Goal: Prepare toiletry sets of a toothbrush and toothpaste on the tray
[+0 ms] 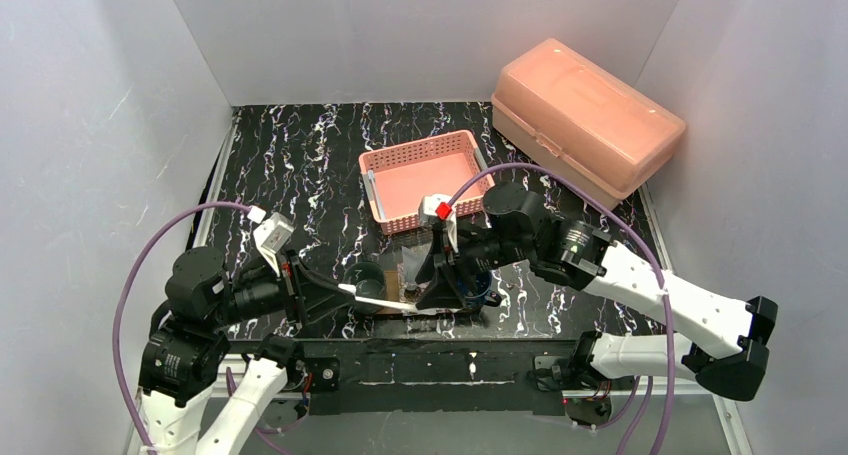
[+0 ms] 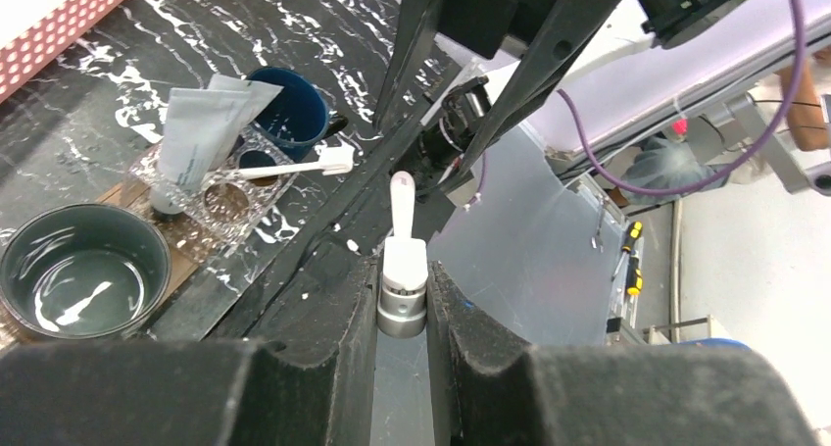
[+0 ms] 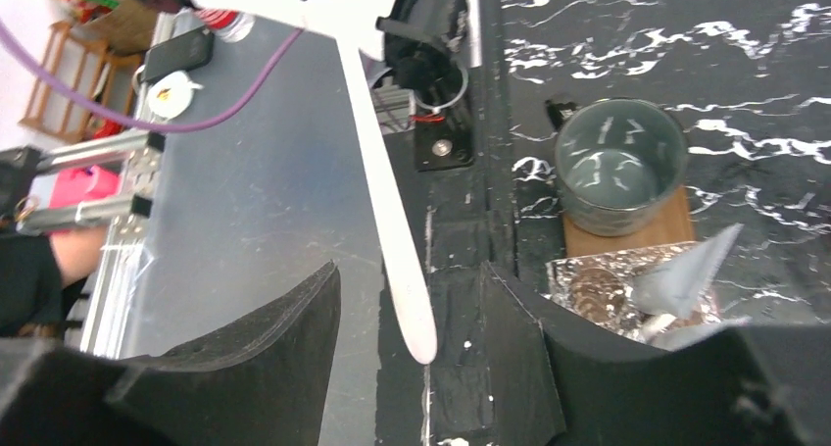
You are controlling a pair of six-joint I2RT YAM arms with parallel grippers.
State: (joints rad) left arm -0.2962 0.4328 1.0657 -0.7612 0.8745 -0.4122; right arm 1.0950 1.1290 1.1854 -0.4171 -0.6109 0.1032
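- White plastic toothbrush [image 2: 402, 199] is clamped in the left gripper [image 2: 402, 277], whose two black fingers are pressed shut on its thick end.
- From above, it is held roughly level over the near edge of the tray [image 3: 632, 238], on the near side of the cups. Its free end reaches right towards the right gripper [image 3: 410, 279].
- That free, rounded end lies between the right gripper's fingers, which stand apart on either side of it. A gap shows on both sides, so this gripper is open and grips nothing.
- Brown wooden tray sits on the black, white-veined worktop [image 1: 300, 155], just in front of the arm bases and between the two grippers.
- The grey-green cup [image 2: 78, 270] stands on the left end of the tray.
- Just right of it stands the clear rectangular holder. A grey toothpaste tube [image 2: 201, 127] stands in it, tilted.
- The other toothbrush [image 2: 289, 169] leans across the holder, with its head pointing towards the blue mug [image 2: 294, 113].
- The blue mug is just beside the holder on the right. Whether it stands on the tray cannot be told.
- The pink mesh basket [image 1: 405, 220] lies on the worktop just beyond the cups.
- The salmon lidded box [image 1: 585, 115] sits at the far right corner.
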